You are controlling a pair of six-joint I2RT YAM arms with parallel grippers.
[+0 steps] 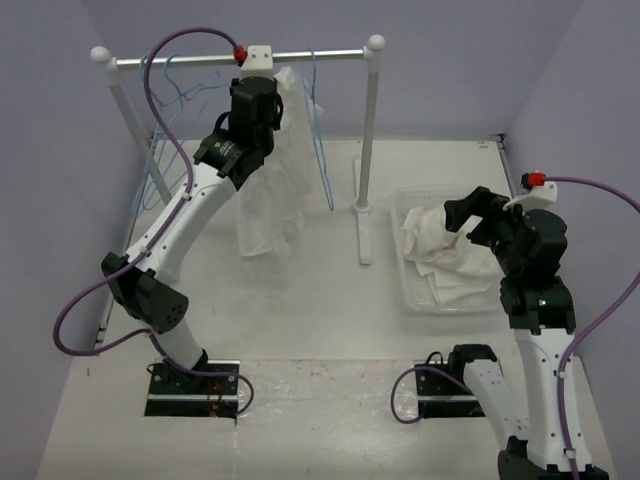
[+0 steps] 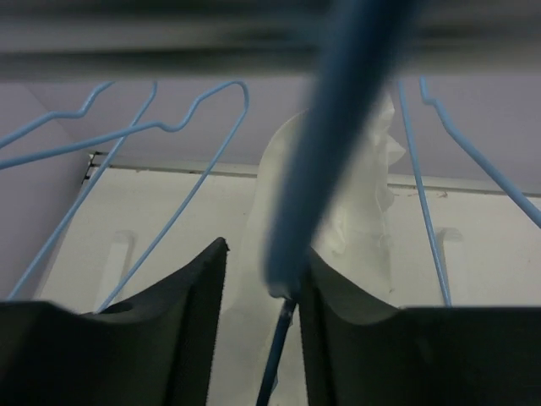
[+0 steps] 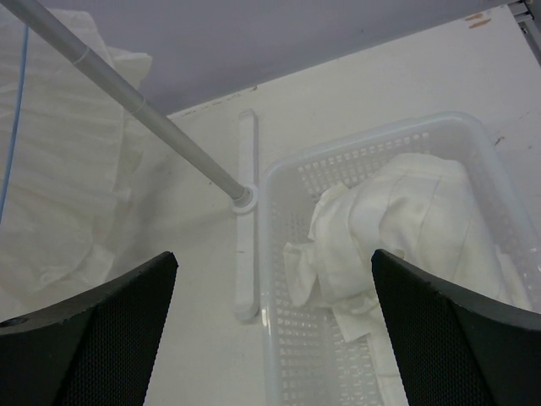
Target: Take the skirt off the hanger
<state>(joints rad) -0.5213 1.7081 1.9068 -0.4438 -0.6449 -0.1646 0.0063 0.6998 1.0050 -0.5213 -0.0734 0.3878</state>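
Locate the rack (image 1: 340,52) at the far side of the table. Find the skirt (image 1: 268,200) hanging from its rail, long axis vertical, hem down at the tabletop. Trace the hanger (image 2: 308,169) carrying it: 1 blue wire rising between the jaws in the left wrist view, skirt directly behind. Note the left gripper (image 2: 265,254) up at the rail, half closed around that wire, gap visible on 1 side. Treat contact as unconfirmed owing to blur. Note the right gripper (image 3: 270,326) spread wide above the basket (image 3: 372,134), well apart from the skirt. Assign the coming move to the left arm.
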